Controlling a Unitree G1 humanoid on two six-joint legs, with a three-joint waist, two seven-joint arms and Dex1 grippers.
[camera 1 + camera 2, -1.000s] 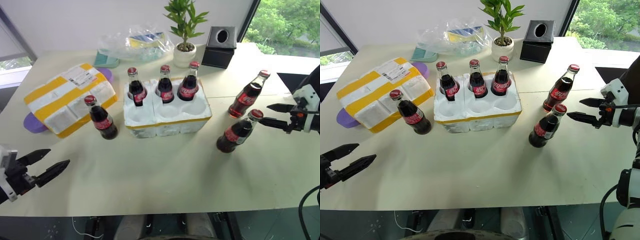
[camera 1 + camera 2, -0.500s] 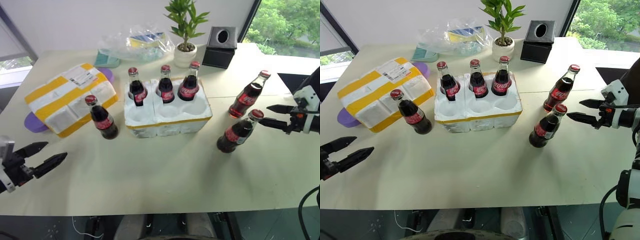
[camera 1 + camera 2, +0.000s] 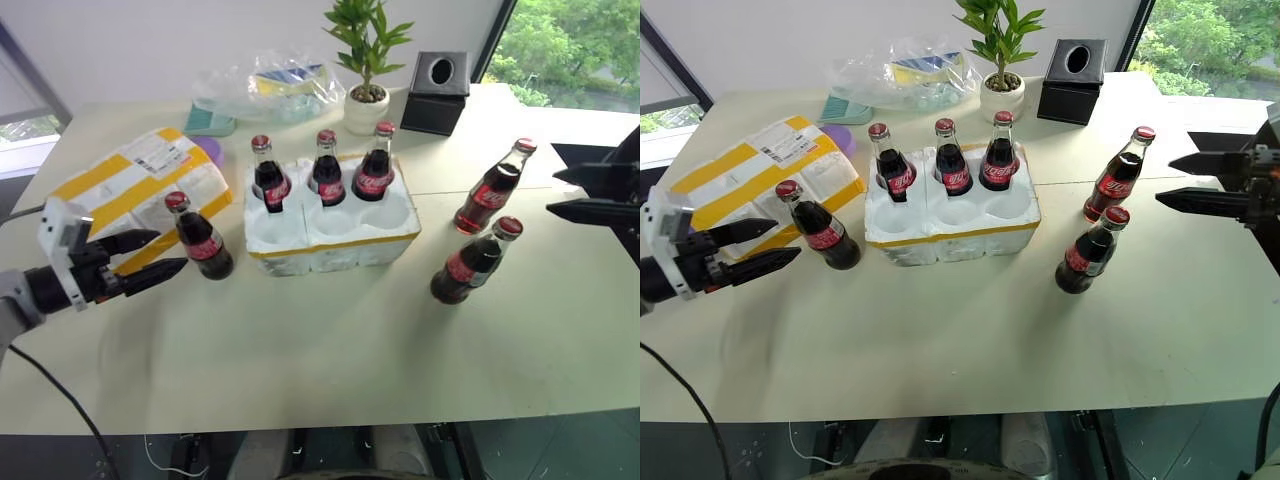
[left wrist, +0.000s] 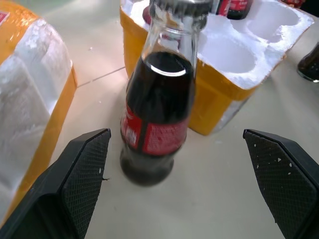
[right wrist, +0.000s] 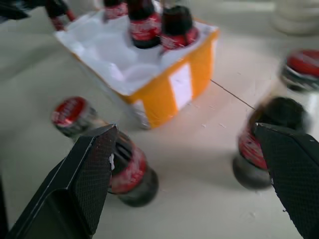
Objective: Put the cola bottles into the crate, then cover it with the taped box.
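Head views: crate (image 3: 330, 245) sits mid-table with three cola bottles (image 3: 323, 170) standing in its back row; the three front wells are empty. Three bottles are out on the table: one (image 3: 200, 238) to the left of the crate, just in front of the taped box (image 3: 130, 195), and two to the right, the far one (image 3: 492, 190) and the near one (image 3: 472, 264). Taped box lies left of the crate, not yet used as a cover. Left gripper (image 3: 148, 256) has its jaws wide and empty, pointing at the left bottle from just beside it, not touching. Right gripper (image 3: 1185, 180) is also wide and empty, level with the far right bottle, apart from both.

Left wrist view: the left bottle (image 4: 159, 99) stands upright between the spread fingers (image 4: 75, 184), roughly centred, with a corner of the crate (image 4: 219, 94) behind it and the taped box's edge to one side.

Right wrist view: both right-hand bottles lie ahead of the spread fingers (image 5: 84, 179), one near each finger, neither between them; crate beyond.

Judgement: loading step, half done. Left arm appears to be lining up for the left bottle. Next move calls for advancing a little, closing on the bottle's body, lifting clear of the rim and lowering it into a front well. Right arm must still pick one bottle and centre on it.
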